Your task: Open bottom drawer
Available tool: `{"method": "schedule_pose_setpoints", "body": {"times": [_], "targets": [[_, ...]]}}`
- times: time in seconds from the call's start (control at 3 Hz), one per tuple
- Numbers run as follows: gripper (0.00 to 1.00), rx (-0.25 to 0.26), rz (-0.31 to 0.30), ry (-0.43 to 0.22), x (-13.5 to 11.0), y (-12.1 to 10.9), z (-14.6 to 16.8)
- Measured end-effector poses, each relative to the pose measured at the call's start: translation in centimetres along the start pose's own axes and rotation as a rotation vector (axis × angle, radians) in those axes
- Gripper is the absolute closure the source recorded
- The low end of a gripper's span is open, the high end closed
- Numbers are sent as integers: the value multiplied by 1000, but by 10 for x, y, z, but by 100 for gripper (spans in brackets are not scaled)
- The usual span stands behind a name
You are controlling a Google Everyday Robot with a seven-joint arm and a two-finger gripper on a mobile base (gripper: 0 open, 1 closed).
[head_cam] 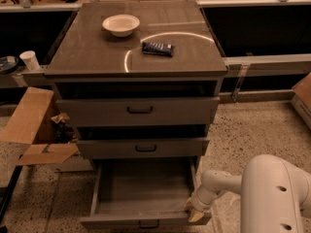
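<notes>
The bottom drawer (141, 188) of the grey-brown cabinet is pulled far out toward me, showing its plain grey empty inside; its flat front with a small black bar handle (148, 224) is at the lower edge of the view. My gripper (195, 211) is on the end of the white arm (228, 184), at the drawer's front right corner, touching or just above the front's top edge. The two drawers above are slightly ajar.
The cabinet top (87, 52) carries a white bowl (121, 24) and a dark packet (157, 48). An open cardboard box (36, 130) lies on the floor at the left, and a paper cup (30, 60) stands on a ledge. Speckled floor (252, 130) lies to the right.
</notes>
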State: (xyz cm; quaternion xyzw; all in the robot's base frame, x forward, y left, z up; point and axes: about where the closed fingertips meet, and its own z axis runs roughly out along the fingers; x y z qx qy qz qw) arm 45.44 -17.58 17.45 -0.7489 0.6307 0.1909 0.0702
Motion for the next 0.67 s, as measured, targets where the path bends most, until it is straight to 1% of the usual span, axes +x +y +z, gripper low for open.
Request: {"method": "schedule_pose_setpoints", "body": {"times": [0.33, 0.67], "targets": [[24, 0, 0, 0, 0, 0, 0], [2, 0, 0, 0, 0, 0, 0]]}}
